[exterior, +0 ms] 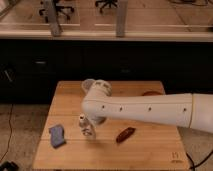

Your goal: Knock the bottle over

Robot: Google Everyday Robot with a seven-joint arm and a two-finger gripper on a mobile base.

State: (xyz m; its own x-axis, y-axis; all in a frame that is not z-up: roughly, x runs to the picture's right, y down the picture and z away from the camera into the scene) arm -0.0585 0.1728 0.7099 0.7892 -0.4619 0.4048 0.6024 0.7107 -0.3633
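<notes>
The bottle is small and whitish with a white cap and a mottled label. It stands on the wooden table, left of centre, and looks slightly tilted. My white arm reaches in from the right across the table. My gripper is at its end, down by the bottle's right side and mostly hidden behind the wrist. It is right against the bottle or very close to it.
A clear plastic cup stands at the table's back edge behind the wrist. A blue object lies at the left. A dark reddish-brown oblong object lies right of the bottle. A brown item sits at the back right.
</notes>
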